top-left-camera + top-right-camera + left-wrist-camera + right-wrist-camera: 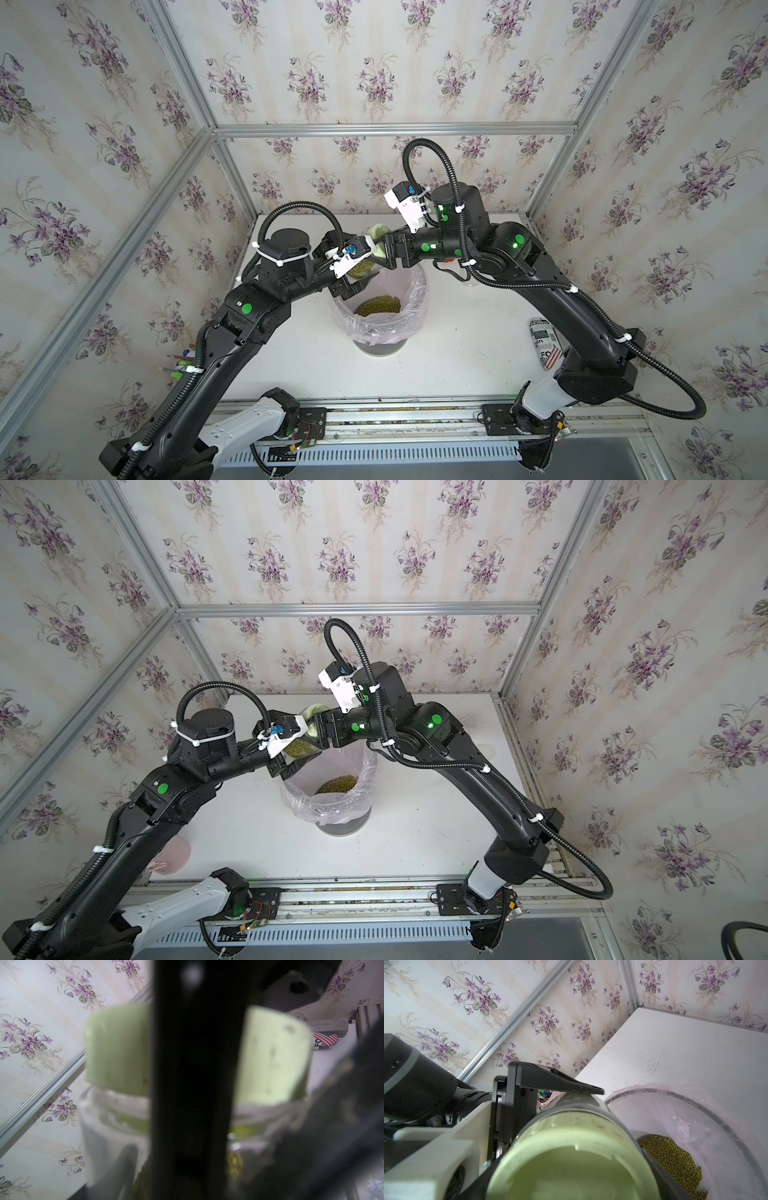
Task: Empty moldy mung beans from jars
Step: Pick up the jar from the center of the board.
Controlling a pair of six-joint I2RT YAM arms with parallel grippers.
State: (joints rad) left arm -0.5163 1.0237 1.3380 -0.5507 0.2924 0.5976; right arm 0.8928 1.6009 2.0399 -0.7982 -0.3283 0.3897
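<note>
I am gripping the jar (369, 269) round its clear body with my left tool (352, 272), the fingers clamped on opposite sides of it. The jar is hanging tilted in the air just above the far rim of the bin (380, 348), and mung beans (360, 266) are lying inside it. With my right tool (387, 251) I am pinching the pale green lid (571, 1159), which is sitting on the jar's mouth. In the blurred left wrist view one dark finger (193, 1084) is crossing the lid. Whether the lid is loosened I cannot tell. A heap (378, 305) of the same beans is lying at the bottom of the pink bag (415, 291) lining the bin, which is standing on the white tabletop (457, 345).
</note>
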